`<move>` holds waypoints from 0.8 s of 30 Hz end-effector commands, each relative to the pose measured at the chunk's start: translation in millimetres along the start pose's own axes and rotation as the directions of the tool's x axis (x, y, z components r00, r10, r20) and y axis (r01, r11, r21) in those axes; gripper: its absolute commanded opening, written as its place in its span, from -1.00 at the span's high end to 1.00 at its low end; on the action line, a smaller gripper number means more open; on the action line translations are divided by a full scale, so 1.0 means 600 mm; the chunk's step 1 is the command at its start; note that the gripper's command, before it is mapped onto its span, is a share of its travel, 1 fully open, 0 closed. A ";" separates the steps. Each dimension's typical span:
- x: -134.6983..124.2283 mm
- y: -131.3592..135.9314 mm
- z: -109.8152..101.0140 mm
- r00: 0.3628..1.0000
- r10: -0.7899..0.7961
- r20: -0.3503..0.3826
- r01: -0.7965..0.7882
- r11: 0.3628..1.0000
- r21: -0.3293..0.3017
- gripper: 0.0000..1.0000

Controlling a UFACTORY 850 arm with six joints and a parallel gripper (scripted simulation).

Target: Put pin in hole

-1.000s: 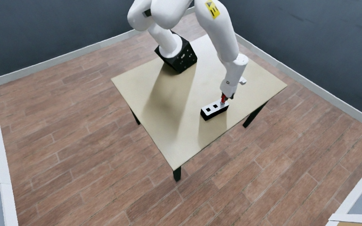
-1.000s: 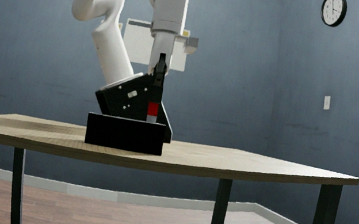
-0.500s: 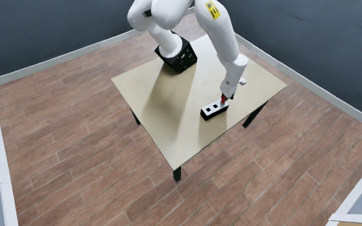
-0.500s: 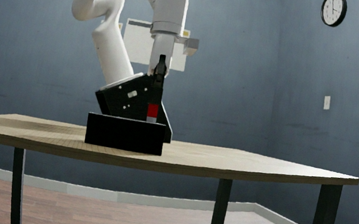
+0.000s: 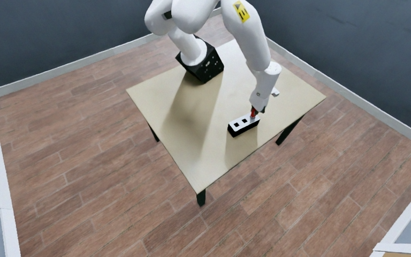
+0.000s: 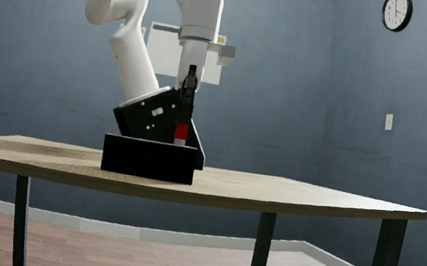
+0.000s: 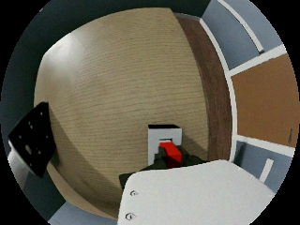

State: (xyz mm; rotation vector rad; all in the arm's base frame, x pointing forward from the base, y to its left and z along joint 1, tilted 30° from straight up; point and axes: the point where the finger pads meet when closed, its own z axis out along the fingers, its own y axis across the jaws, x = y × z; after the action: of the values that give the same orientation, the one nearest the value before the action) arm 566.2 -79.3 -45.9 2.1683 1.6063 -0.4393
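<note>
The block [image 5: 242,129] [image 6: 147,158] [image 7: 152,146] is black-sided with a light top and stands on the table. Two square holes show empty in the top view, the middle one and the one at the left end. The pin [image 5: 252,113] [image 6: 180,131] [image 7: 172,154] stands upright, red end up, at the hole at the block's right end. In the exterior view a short grey band shows between its red part and the block's top. My gripper [image 5: 256,111] [image 6: 183,119] is shut on the pin's red part, above the block. The pin's lower end is hidden.
The table [image 5: 181,145] [image 6: 253,186] has its front edge close to the block. The robot's black base [image 5: 208,68] [image 6: 149,118] stands toward the back of the table.
</note>
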 end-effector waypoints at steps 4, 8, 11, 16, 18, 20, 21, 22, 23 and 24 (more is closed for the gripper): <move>0.001 0.002 0.005 1.000 0.000 -0.001 0.000 1.000 -0.002 1.00; 0.001 0.002 0.005 1.000 0.000 -0.001 0.000 1.000 -0.002 1.00; 0.001 0.002 0.005 1.000 0.000 -0.001 0.000 1.000 -0.002 1.00; 0.001 0.002 0.005 1.000 0.000 -0.001 0.000 1.000 -0.002 1.00; 0.001 0.002 0.005 1.000 0.000 -0.001 0.000 1.000 -0.002 1.00; 0.001 0.002 0.007 1.000 0.000 -0.001 0.000 1.000 -0.002 1.00; 0.001 0.002 0.007 1.000 0.000 -0.001 0.000 1.000 -0.002 1.00; 0.001 0.002 0.007 1.000 0.000 -0.001 0.000 1.000 -0.002 1.00; 0.001 0.002 0.007 1.000 0.000 -0.001 0.000 1.000 -0.002 1.00; 0.001 0.002 0.007 1.000 0.000 -0.001 0.000 1.000 -0.002 1.00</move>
State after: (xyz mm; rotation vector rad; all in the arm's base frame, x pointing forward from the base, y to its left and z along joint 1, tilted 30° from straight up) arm 566.6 -81.4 -50.0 2.1683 1.6063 -0.4393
